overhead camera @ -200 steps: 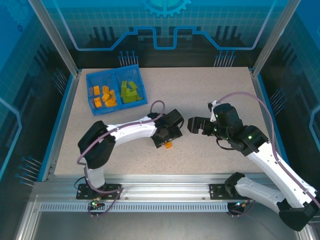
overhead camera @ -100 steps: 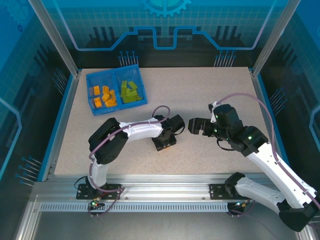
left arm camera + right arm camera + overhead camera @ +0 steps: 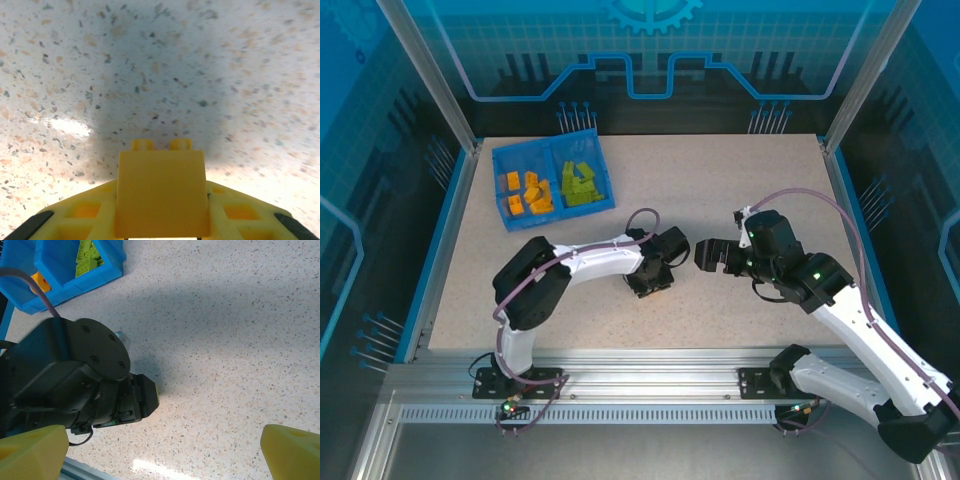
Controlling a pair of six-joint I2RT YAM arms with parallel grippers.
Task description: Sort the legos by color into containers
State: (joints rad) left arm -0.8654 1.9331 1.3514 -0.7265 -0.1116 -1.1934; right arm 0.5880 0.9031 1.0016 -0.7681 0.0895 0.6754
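An orange brick [image 3: 161, 192], its studs pointing away from the wrist camera, is pinched between the yellow fingers [image 3: 82, 210] of the left gripper [image 3: 648, 283]. The gripper is down near the middle of the worktop [image 3: 740, 190], a little toward the near edge. Whether the brick touches the surface cannot be told. The other legos lie in the blue tray [image 3: 560, 215] at the far left corner, with orange bricks [image 3: 528, 192] in its left compartment and green bricks [image 3: 580, 183] in its right. The right gripper [image 3: 705, 253], fingers spread wide, hovers just right of the left one.
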